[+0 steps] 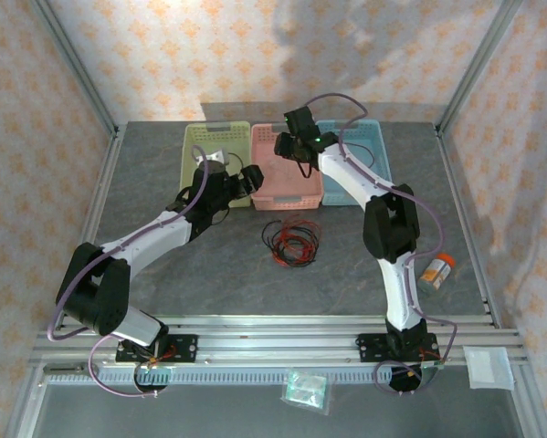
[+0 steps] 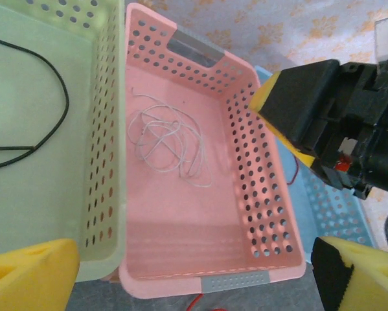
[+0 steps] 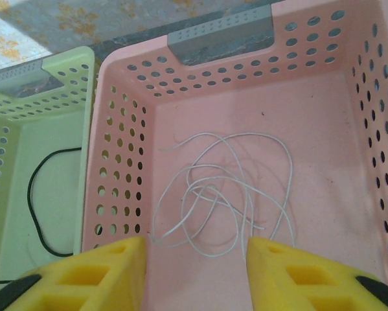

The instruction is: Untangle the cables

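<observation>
Three baskets lined along far edge of worktop [image 1: 209,265]: green basket [image 1: 192,155], pink basket [image 3: 122,129], blue basket [image 1: 372,130]. Pale cable [image 3: 223,194] lain loose on pink basket floor; black cable [image 3: 29,201] lain in green basket. Black-and-red cable tangle [image 1: 291,242] seen at worktop centre. Right gripper [image 3: 195,272] held over pink basket, fingers spread, nothing pinched. Left gripper [image 2: 194,278] held at pink basket's near edge, fingers spread wide, empty
</observation>
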